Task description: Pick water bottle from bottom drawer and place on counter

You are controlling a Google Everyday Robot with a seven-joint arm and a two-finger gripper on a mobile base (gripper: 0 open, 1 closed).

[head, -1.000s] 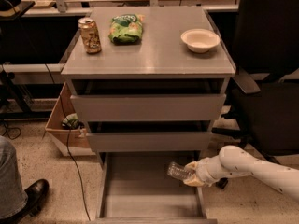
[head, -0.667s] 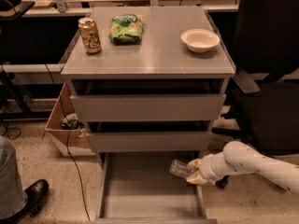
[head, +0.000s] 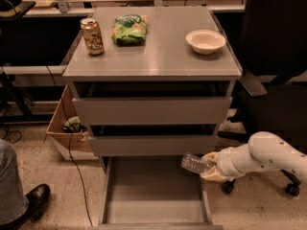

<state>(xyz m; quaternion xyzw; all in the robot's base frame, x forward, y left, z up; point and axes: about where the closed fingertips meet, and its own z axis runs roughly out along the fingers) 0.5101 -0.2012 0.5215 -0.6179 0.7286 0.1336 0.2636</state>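
Up and to the right is where the water bottle [head: 193, 163] now sits compared with a second ago: it hangs higher in the frame, level with the lower edge of the middle drawer front [head: 153, 145] and over the right wall of the bottom drawer [head: 153, 195], no longer low over the drawer's floor. The white arm [head: 271, 155] has drawn back toward the right edge of the frame with it. For the task this reads as the pick being done and the lift under way, with the bottle just clearing the open drawer; the long climb to the counter [head: 158, 56] is still ahead. The tool [head: 208, 166] is at lower right of centre, just right of the drawer's right wall, and it is clenched on one end of the bottle, so the clear body sticks out to the left, lying nearly level and tilted a little. Nothing else touches the bottle, and the drawer tray below it shows only bare grey floor. Up on the counter, in the upper half of the frame, a gold-tan can [head: 92, 36] stands at the left, a green snack bag [head: 129, 29] lies beside it, and a pale bowl [head: 205, 41] sits at the right; the open stretch in the middle and front looks like the likely place for the bottle. My judgement is that the bottle can rise straight up, as it is already out in front of the upper drawer fronts.
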